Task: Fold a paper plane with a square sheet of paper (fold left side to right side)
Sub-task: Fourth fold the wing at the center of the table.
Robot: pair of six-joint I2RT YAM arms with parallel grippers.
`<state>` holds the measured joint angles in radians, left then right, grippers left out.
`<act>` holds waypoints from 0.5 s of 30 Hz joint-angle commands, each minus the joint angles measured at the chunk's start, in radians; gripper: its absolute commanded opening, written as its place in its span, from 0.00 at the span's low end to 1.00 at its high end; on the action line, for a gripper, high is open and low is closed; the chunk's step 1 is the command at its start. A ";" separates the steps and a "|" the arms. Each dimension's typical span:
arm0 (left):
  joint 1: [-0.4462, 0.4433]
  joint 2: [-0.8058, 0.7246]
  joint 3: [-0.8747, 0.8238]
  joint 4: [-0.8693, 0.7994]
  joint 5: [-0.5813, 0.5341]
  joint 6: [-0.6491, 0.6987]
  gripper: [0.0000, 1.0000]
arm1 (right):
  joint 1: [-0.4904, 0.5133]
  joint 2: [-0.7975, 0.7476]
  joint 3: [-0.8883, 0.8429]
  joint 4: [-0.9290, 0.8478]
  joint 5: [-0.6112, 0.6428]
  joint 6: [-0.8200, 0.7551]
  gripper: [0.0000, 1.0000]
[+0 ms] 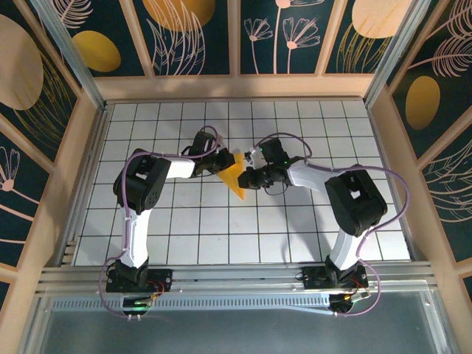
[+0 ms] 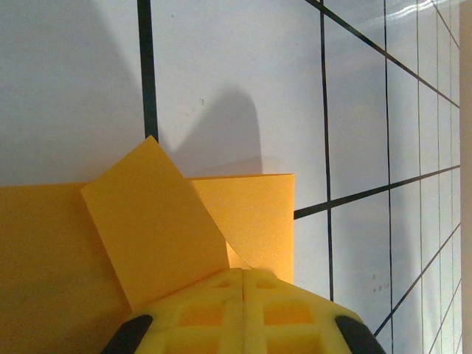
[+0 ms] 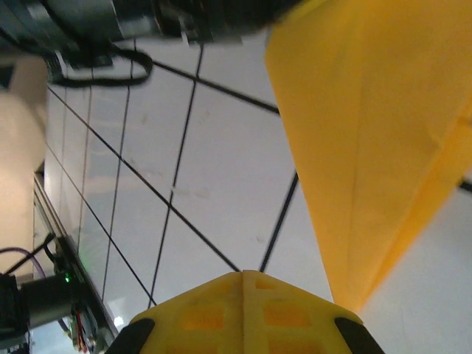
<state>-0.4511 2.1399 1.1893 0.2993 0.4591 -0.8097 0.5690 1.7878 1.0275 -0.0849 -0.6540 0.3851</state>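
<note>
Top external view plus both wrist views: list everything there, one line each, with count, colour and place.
Folded paper: one, orange-yellow, pointed, mid-table between the grippers.
Table: one, white tiles with black grid lines, beneath everything.
Wall panels: several, dark blue with orange ovals and pale plant drawings, around the table.
Wooden frame: one, light wood, edging table and panels.
Metal rail: one, silver, near edge.
Cables: two, purple, one along each arm.
Left arm, right arm: two, black and white, bases at the near edge.
Left gripper, right gripper: two, yellow fingers, both shut; left over the paper, right beside it.

Grid table [image 1: 295, 228] w/ folded paper [image 1: 234, 177], maybe part-lifted
</note>
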 commanded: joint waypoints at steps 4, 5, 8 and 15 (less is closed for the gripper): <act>0.003 0.028 -0.040 -0.116 -0.059 -0.001 0.02 | 0.009 0.129 0.083 0.114 0.025 0.050 0.00; 0.003 0.028 -0.040 -0.116 -0.060 -0.001 0.01 | 0.011 0.146 0.096 0.114 0.033 0.048 0.00; 0.003 0.025 -0.043 -0.116 -0.060 0.000 0.02 | 0.012 0.192 0.124 0.125 0.052 0.054 0.00; 0.003 0.025 -0.042 -0.115 -0.058 0.001 0.02 | 0.017 0.256 0.164 0.146 0.092 0.066 0.00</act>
<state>-0.4511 2.1399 1.1893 0.2996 0.4595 -0.8097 0.5777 2.0182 1.1530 0.0284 -0.5957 0.4442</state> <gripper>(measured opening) 0.049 0.051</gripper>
